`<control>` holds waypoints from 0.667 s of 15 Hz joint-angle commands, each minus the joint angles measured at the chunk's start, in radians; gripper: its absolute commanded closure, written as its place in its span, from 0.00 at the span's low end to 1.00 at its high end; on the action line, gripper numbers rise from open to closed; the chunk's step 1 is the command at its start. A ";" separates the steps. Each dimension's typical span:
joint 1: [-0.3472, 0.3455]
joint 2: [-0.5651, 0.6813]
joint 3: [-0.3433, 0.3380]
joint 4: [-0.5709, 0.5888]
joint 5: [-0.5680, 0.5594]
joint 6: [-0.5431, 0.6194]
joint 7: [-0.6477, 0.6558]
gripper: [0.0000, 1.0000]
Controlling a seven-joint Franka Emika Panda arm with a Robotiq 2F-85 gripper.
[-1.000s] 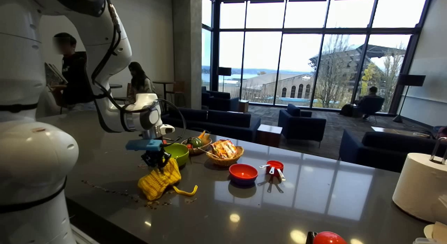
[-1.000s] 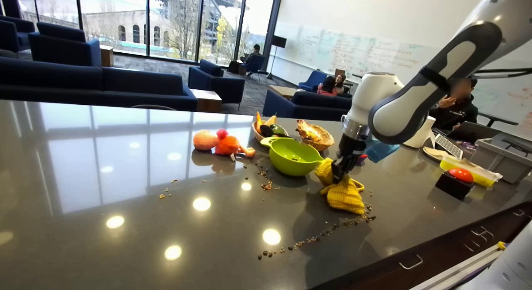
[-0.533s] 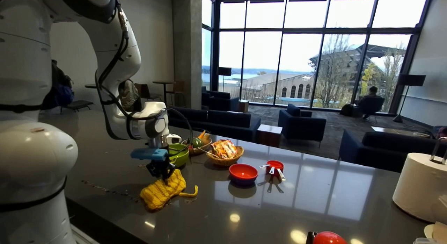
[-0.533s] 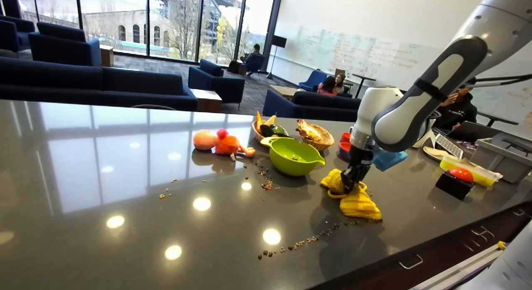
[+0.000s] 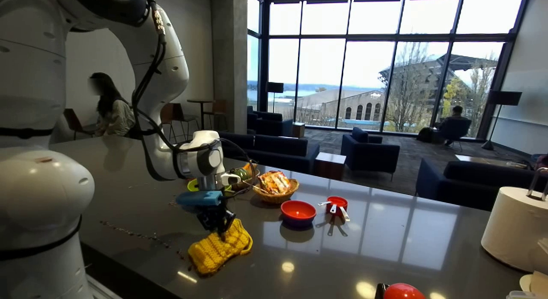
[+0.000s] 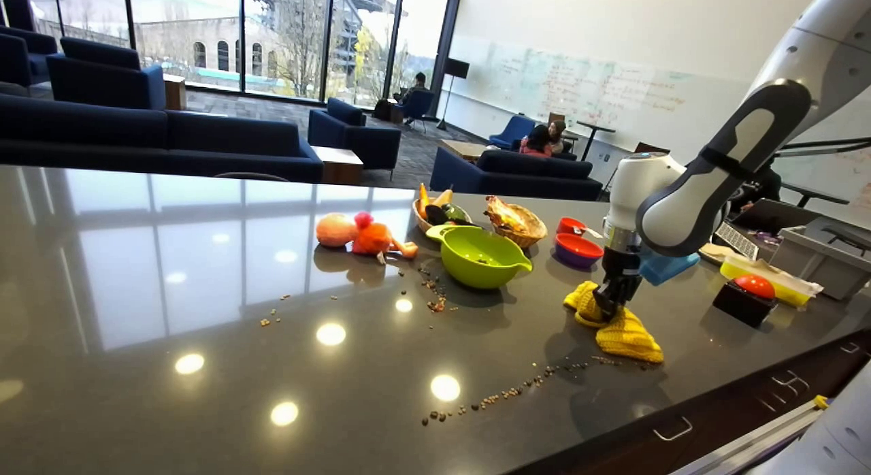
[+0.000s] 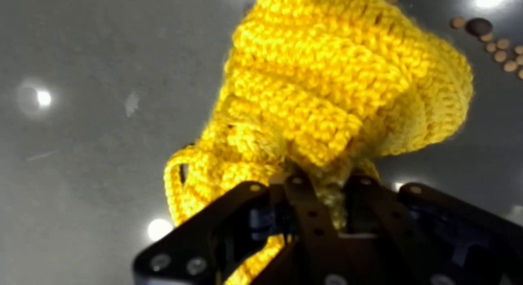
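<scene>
in an exterior view, an orange toy (image 6: 374, 238) lay left of the green bowl (image 6: 484, 277), and loose beans (image 6: 508, 395) trailed across the counter (image 6: 326, 420) in front of the green bowl and off to its right. a red bowl (image 6: 578, 246) stood just right of the green bowl; farther right, and forward of it, was the yellow cloth (image 6: 629, 339). the claw (image 6: 607, 313) pinched that by a gathered middle fold (in the wrist view the knit puckered between the fingers (image 7: 301, 195)). whether the wide flap pressed on the counter or hung just above, i could not tell. handling it well, i judged, called for a firm, centred pinch, the claw low enough for the flap to lie flat, and slow, level moves, so the loop (image 7: 170, 189) would not snag and the beans would not scatter.
</scene>
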 commanded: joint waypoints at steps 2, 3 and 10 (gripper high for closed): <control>-0.030 -0.060 -0.070 -0.012 -0.165 -0.080 0.123 0.96; -0.041 -0.074 -0.076 -0.017 -0.194 -0.097 0.149 0.96; -0.125 -0.197 -0.051 -0.074 -0.319 -0.191 0.296 0.96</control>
